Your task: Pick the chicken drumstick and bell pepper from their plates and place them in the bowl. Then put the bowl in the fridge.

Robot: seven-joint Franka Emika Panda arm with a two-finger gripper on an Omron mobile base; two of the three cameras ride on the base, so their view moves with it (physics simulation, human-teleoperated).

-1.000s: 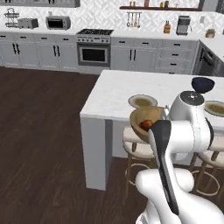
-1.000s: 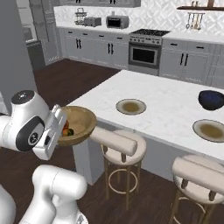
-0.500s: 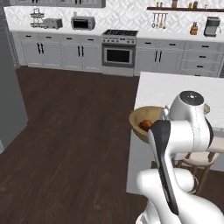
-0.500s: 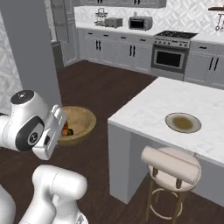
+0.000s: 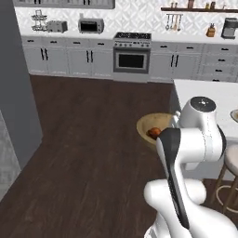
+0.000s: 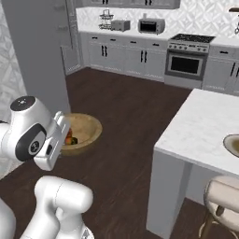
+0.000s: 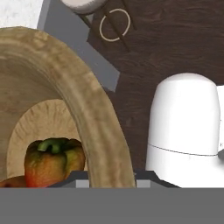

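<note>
We carried the bowl (image 6: 81, 133) by its rim, the fingers clenched on the wooden wall close to the hand. The bell pepper (image 7: 53, 159) lay inside it, with something orange beside it (probably the chicken drumstick). The fridge (image 5: 16, 93) stood to our left, across open dark floor, so the bowl had to travel leftward and forward to reach it.

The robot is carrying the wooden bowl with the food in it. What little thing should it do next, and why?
Probably keep driving toward the tall grey fridge on its left, holding the bowl level. The bell pepper already sits inside the bowl, the end effector is shut on the bowl's rim, and dark floor lies between the robot and the fridge.
</note>
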